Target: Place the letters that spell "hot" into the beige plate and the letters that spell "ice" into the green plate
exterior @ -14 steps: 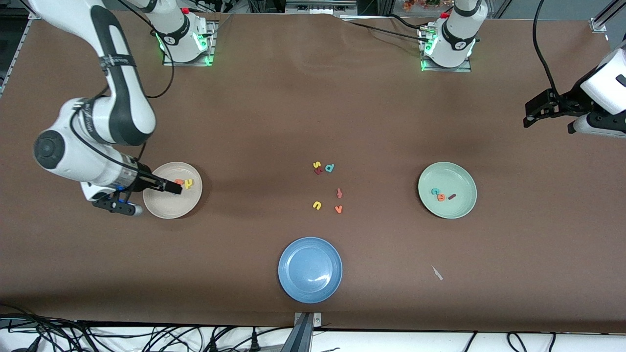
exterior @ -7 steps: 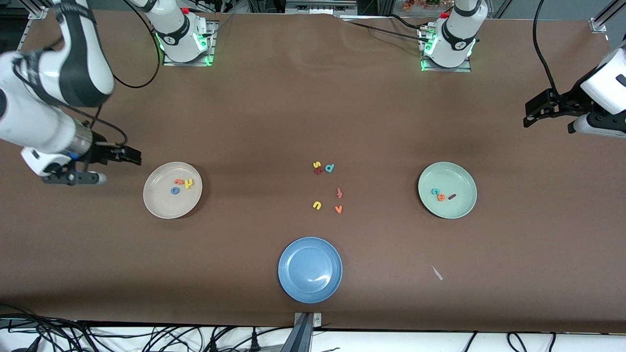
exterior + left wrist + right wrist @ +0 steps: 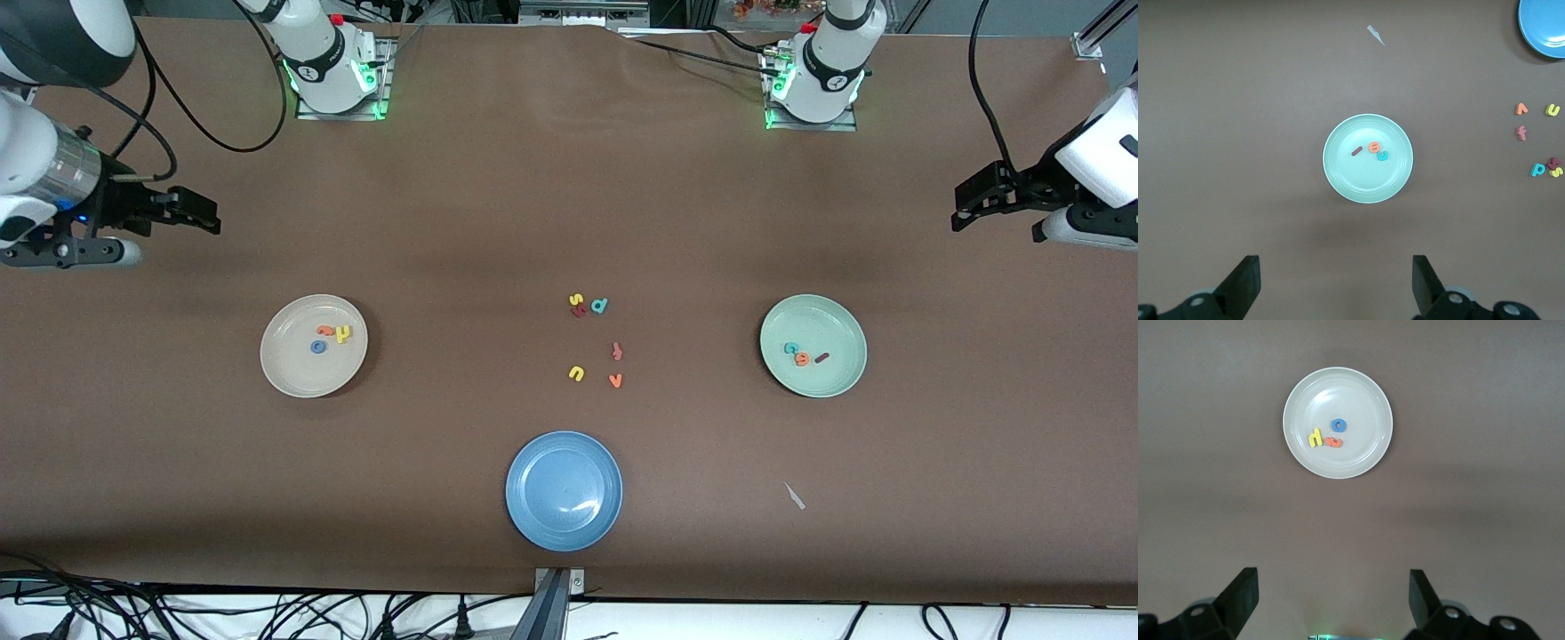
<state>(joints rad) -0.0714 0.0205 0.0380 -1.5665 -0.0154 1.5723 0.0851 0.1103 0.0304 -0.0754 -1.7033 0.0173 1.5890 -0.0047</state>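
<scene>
Both arms hang raised over the table's ends, the right gripper (image 3: 200,213) and left gripper (image 3: 965,209) spread and empty; the beige plate (image 3: 289,373), at ten o'clock from the blue plate (image 3: 564,524), holds the yellow h (image 3: 343,333), blue o (image 3: 318,347) and orange t (image 3: 325,331), while the green plate (image 3: 836,382) at two o'clock holds the teal c (image 3: 790,348), orange e (image 3: 802,359) and dark red i (image 3: 822,357).

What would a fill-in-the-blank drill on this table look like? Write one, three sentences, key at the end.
1. The blue "o" lies in the ____ plate.
2. The teal "c", orange "e" and dark red "i" lie in the ____ plate.
3. The plate holding no letters is the ____ one.

Missing words: beige; green; blue
</scene>
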